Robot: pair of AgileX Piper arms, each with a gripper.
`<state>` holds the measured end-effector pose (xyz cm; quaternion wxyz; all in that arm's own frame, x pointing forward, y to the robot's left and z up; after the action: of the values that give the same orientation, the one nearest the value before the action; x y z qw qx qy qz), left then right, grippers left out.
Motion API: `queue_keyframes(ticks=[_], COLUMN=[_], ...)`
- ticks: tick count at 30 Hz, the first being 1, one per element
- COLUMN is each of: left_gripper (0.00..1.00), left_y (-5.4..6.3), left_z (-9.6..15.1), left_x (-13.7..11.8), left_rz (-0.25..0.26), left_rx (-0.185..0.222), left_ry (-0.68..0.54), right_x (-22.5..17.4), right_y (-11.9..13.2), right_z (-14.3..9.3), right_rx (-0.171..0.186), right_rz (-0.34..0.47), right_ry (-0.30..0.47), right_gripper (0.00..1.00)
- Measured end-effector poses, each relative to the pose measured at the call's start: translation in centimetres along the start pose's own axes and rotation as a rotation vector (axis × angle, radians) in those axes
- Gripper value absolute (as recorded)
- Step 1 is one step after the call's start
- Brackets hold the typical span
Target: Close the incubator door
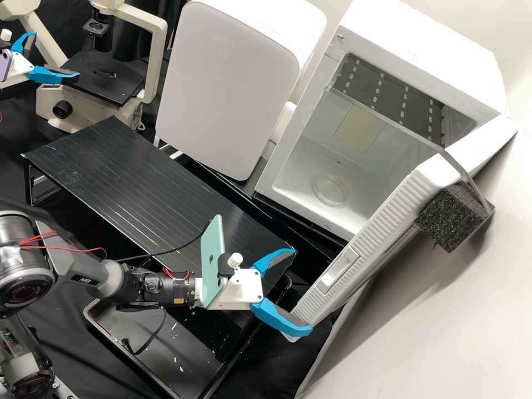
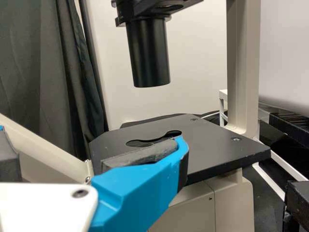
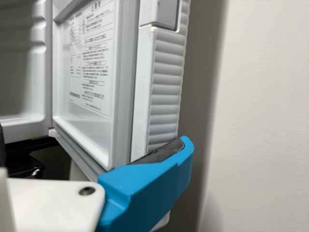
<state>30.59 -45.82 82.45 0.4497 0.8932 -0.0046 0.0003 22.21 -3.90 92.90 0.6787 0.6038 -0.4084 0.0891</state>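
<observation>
Incubator door [image 1: 382,238] swings wide, jutting out past the front edge of the black bench [image 1: 256,176], its free side aimed toward the arms. The stiff white panel should feel light on its hinge but slick on its smooth faces; steady pressure on the outer face near the free edge, by the ribbed trim [image 3: 165,104], looks the surest hold, with the latch recess [image 1: 338,270] spared. The door's lower free corner lies between the spread fingers of the right gripper [image 1: 301,292], close by the outer one, though contact cannot be confirmed. Well apart from the door, the left gripper [image 1: 55,54] hangs near the microscope stage [image 1: 105,80], its fingers parted on nothing.
</observation>
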Motion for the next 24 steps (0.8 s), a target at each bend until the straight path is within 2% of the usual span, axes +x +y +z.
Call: queue_keyframes(ticks=[8, 17, 19, 24], left_gripper=[1.0, 1.0, 1.0, 1.0], left_y=[0.0, 0.0, 0.0, 0.0], left_z=[0.0, 0.0, 0.0, 0.0], left_x=[0.0, 0.0, 0.0, 0.0], left_rz=[0.0, 0.0, 0.0, 0.0], left_rx=[0.0, 0.0, 0.0, 0.0], left_ry=[0.0, 0.0, 0.0, 0.0], right_x=[-0.5, -1.1, -1.5, -2.4], right_y=[0.1, 0.0, 0.0, 0.1], right_z=[-0.3, -0.5, -0.6, -0.8], right_rx=[0.05, 0.079, 0.111, 0.219], right_rz=[-0.015, -0.036, -0.05, -0.092], right_ry=[0.028, 0.056, 0.076, 0.122], right_gripper=[1.0, 1.0, 1.0, 1.0])
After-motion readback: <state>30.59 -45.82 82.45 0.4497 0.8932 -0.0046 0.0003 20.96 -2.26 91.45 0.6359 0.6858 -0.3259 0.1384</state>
